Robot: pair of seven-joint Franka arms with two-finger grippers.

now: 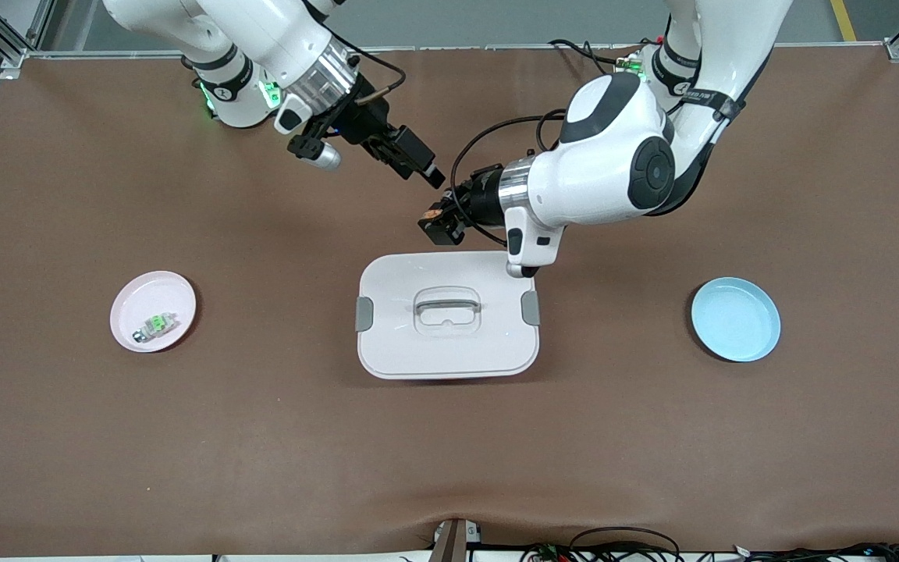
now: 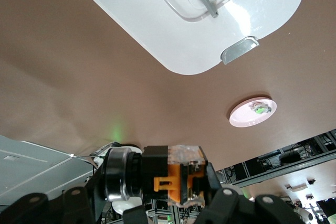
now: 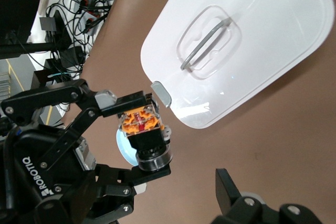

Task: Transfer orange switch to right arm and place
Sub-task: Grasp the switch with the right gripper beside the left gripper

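Observation:
The orange switch (image 1: 435, 212) is a small black block with an orange middle and a silver ring. My left gripper (image 1: 438, 224) is shut on it and holds it in the air over the table, beside the white lid's edge. It also shows in the left wrist view (image 2: 173, 181) and the right wrist view (image 3: 143, 129). My right gripper (image 1: 428, 173) is open and empty, in the air close to the switch and apart from it. One of its fingers (image 3: 229, 188) shows in the right wrist view.
A white lidded box (image 1: 448, 314) with a grey handle sits mid-table. A pink plate (image 1: 133, 300) holding a clear-and-green part (image 1: 154, 325) lies toward the right arm's end. A blue plate (image 1: 735, 318) lies toward the left arm's end.

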